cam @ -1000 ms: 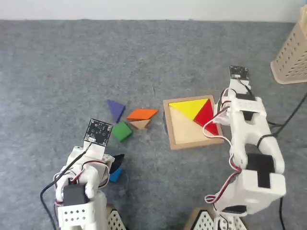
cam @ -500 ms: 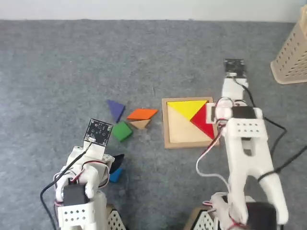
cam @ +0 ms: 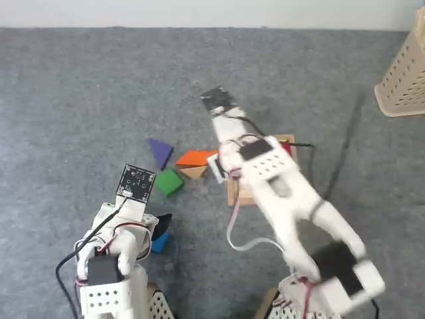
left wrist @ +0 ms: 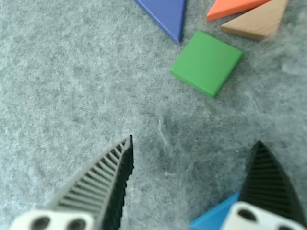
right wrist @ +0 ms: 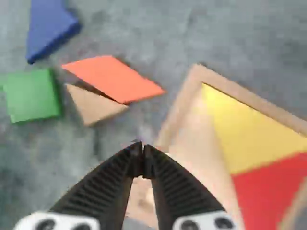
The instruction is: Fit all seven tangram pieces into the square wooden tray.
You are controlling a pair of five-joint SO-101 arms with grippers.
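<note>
- Two pieces are in and five are left to place. The right arm stretches across the square wooden tray (right wrist: 180,103) toward the loose shapes on the grey carpet (cam: 80,86). The right gripper (right wrist: 142,148) hangs over the tray's left rim, its fingers pressed together and holding nothing.
- The step in hand looks like fetching a third piece. The orange parallelogram (right wrist: 112,76) and the tan triangle (right wrist: 91,106) touch each other just left of the tray and are the closest candidates.
- For the next move, the fingers would need to part and the gripper to travel left. It would then have to come down so that one flat piece sits between the fingers. The pieces are thin and lie flush on the carpet, so a low, square grip seems needed.
- Inside the tray, the yellow triangle (right wrist: 244,132) lies along the far rim. The red triangle (right wrist: 271,191) meets it edge to edge on the right side. The rest of the tray floor is bare wood.
- Outside the tray, the green square (right wrist: 31,93) sits left of the tan triangle, with the purple triangle (right wrist: 48,24) on its far side. A blue piece (left wrist: 216,218) lies on the near side, by the left arm.
- The left gripper (left wrist: 192,153) hangs low over the carpet on the near side of the green square. Its fingers are wide apart and empty, and the blue piece is just beside one of them.
- A beige perforated container (cam: 405,66) stands at the far right edge. Its contents cannot be seen.
</note>
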